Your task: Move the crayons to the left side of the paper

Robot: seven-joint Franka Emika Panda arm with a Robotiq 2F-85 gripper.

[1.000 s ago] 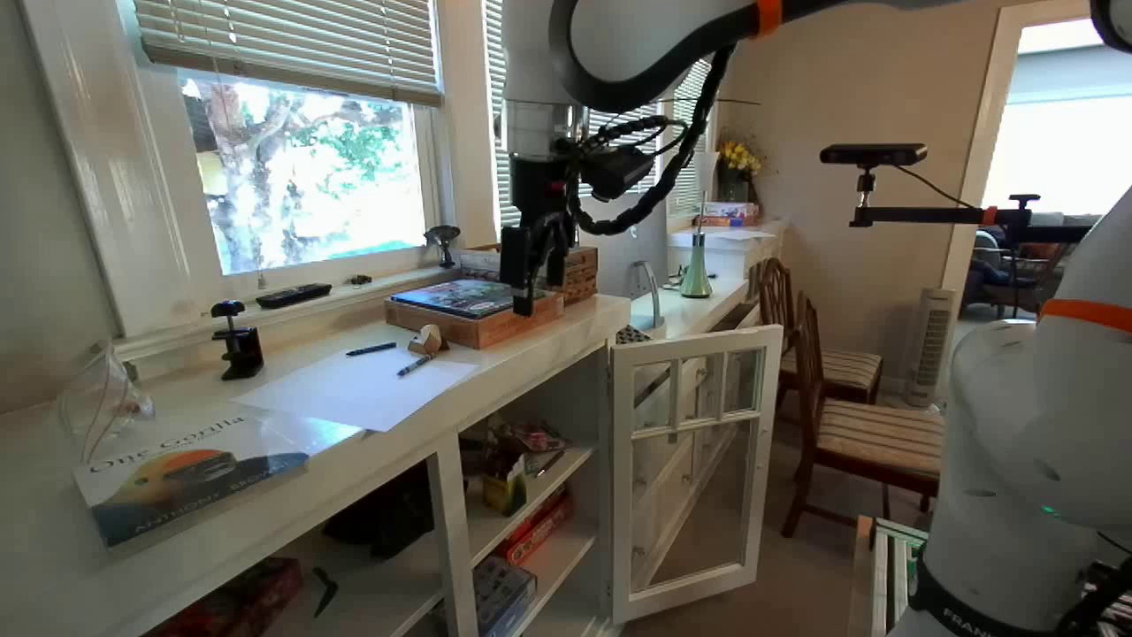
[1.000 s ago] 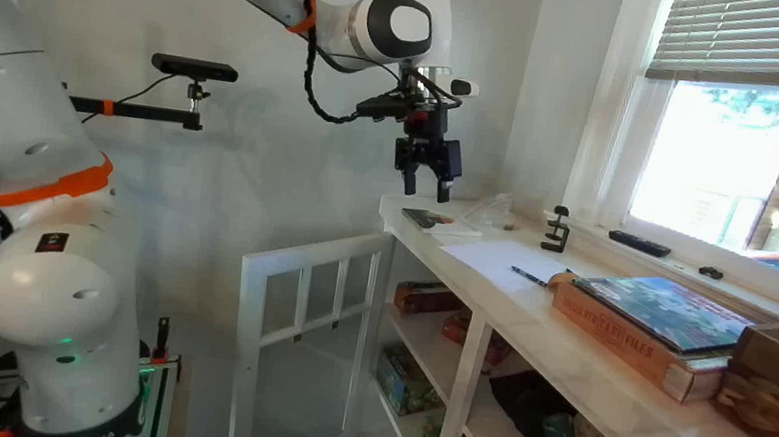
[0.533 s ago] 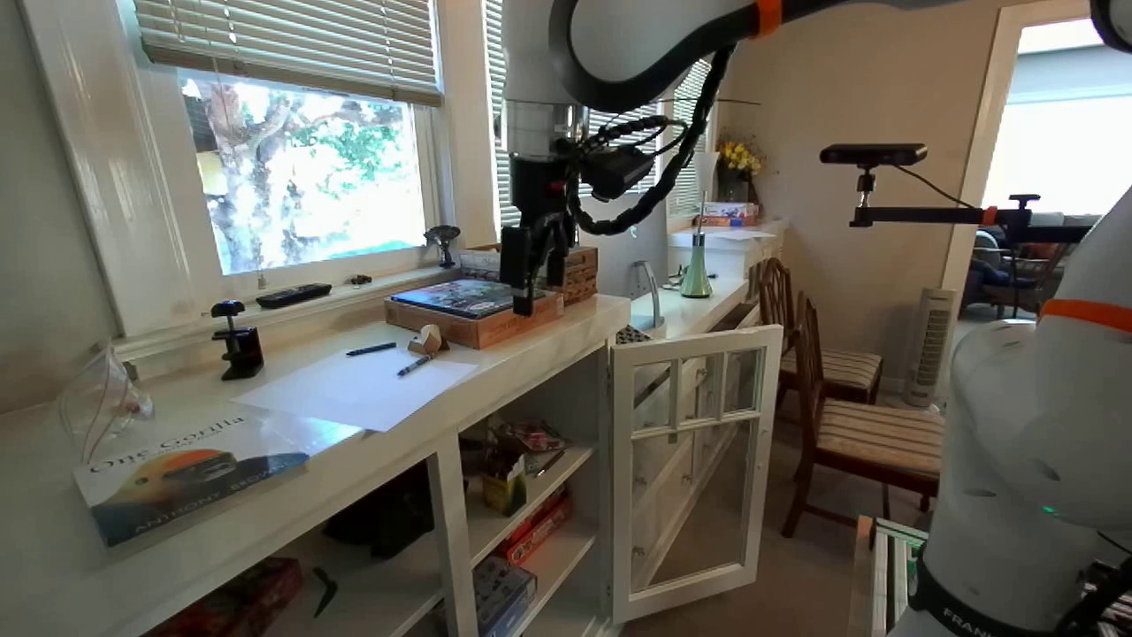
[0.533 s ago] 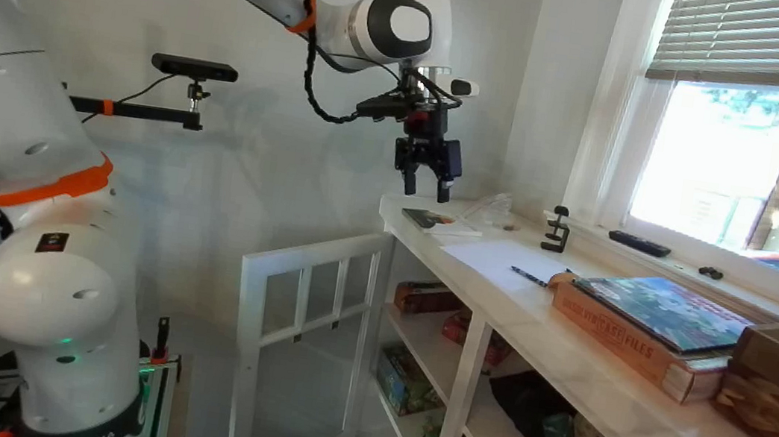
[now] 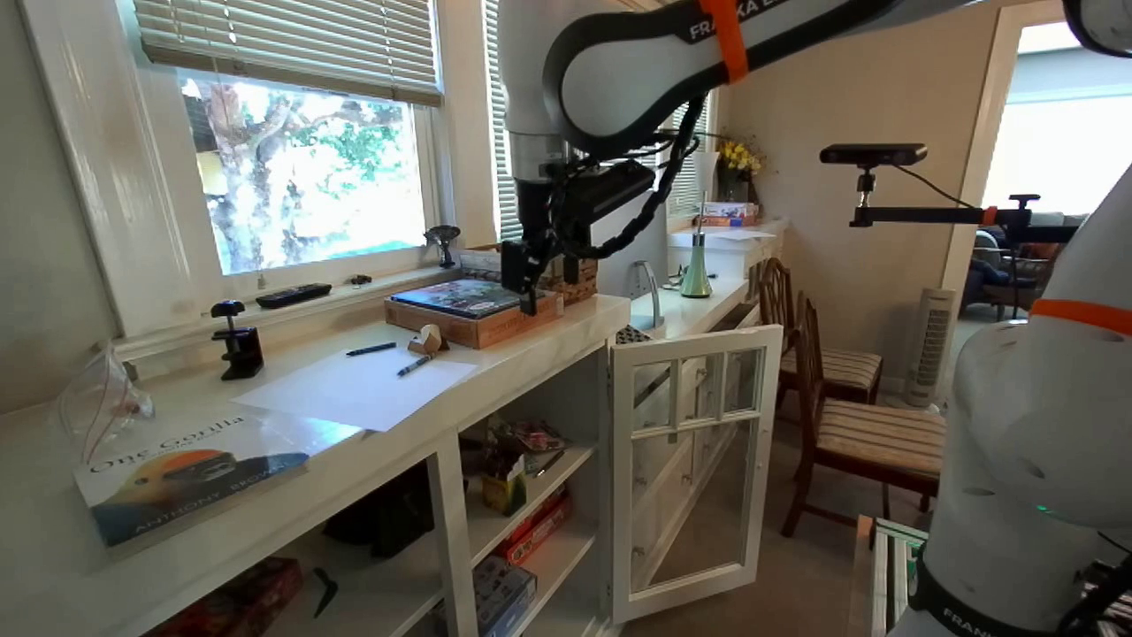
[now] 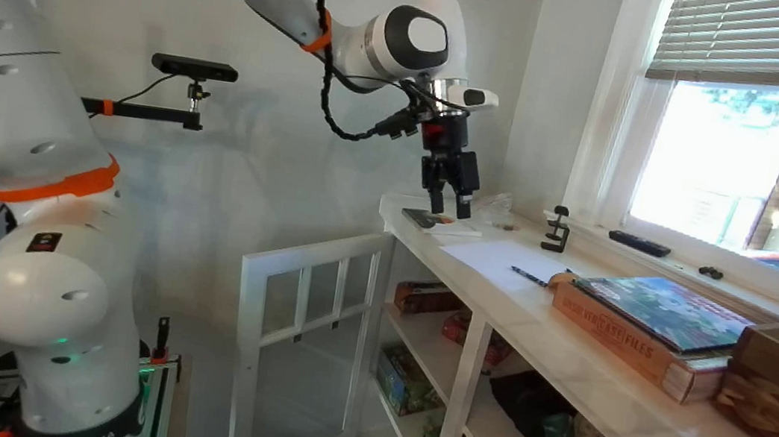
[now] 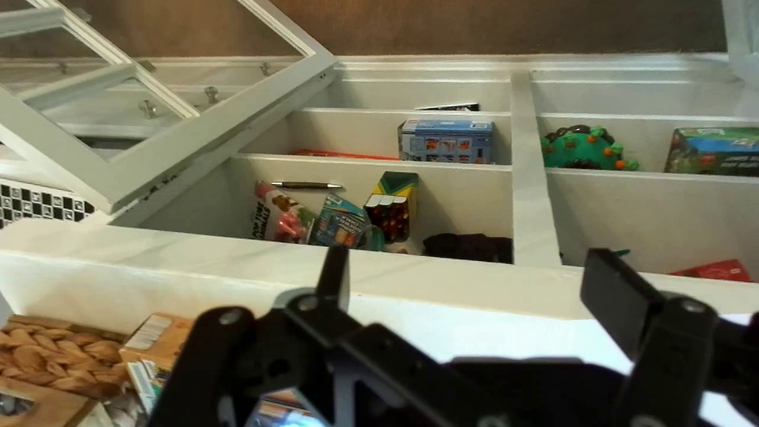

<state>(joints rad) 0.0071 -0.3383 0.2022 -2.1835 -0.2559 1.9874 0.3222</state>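
Observation:
The white paper lies flat on the counter and also shows in an exterior view. Two slim dark crayons lie there. One crayon rests on the paper near the small brown folded piece and also shows in an exterior view. The other crayon lies at the paper's window-side edge. My gripper is open and empty, raised above the counter's front side, also seen in an exterior view. In the wrist view its fingers are wide apart; the crayons are hidden there.
A wooden box with a printed picture sheet stands beside the paper. A black clamp, a book and a plastic bag are at its far end. The cabinet door stands open below; a yellow-green box is on a shelf.
In the last half second the arm and gripper have moved toward the counter and slightly down, with the gripper tilting a little. The paper and crayons have not moved.

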